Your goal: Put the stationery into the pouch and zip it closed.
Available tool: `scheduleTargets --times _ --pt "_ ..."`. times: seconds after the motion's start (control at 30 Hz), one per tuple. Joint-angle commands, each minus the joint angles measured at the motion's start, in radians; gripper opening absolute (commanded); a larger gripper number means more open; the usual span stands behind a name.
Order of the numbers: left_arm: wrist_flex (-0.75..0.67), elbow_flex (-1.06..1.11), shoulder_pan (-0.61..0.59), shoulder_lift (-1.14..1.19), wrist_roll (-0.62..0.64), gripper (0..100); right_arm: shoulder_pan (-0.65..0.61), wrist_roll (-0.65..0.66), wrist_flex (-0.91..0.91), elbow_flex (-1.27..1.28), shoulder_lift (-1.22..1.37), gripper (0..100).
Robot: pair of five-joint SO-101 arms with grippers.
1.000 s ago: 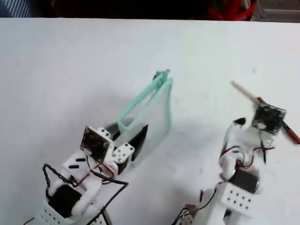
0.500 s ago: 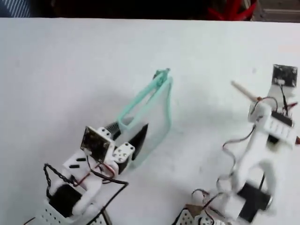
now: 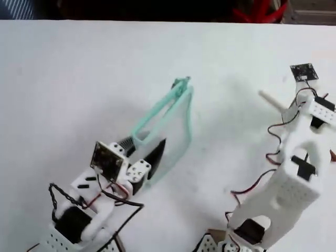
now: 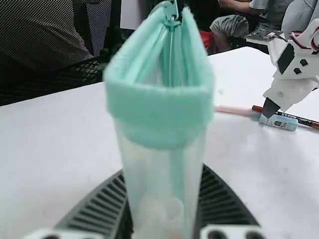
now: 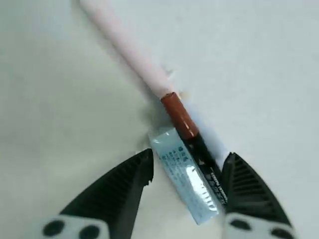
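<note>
Reach extended: right arm (image 3: 294,173) now stretched forward.
Right gripper (image 5: 188,158) gapes wide astride eraser (image 5: 184,177) and diagonal pencil (image 5: 164,97), pale end toward the pouch (image 3: 167,123) pinched by left gripper (image 3: 142,149).

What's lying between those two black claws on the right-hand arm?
In the right wrist view, a small pale-blue eraser and the dark end of a pencil lie between the open fingers of the right end effector.

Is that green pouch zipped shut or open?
Open. The pouch stands upright in the left gripper, its green rims spread apart in a loop, with the zipper pull at the far end.
</note>
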Motion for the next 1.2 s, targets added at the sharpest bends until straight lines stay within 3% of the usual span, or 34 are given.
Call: scheduleTargets --times 0.0,0.2,0.5,0.87,1.17 --pt "-0.015 -0.008 -0.007 -0.001 0.0 13 0.025 0.041 0.062 -0.126 0.058 19.9" --pt "-0.015 -0.008 -0.005 -0.001 0.0 13 0.041 0.044 0.108 -0.201 0.13 1.6" --pt "-0.015 -0.006 -0.005 -0.001 0.0 13 0.084 0.046 0.117 -0.201 0.094 1.9" --pt "-0.015 -0.009 -0.007 -0.001 0.0 13 0.07 0.04 0.328 -0.193 -0.096 1.9" --pt "-0.015 -0.008 -0.007 -0.001 0.0 13 0.054 0.037 0.298 -0.138 -0.094 2.1"
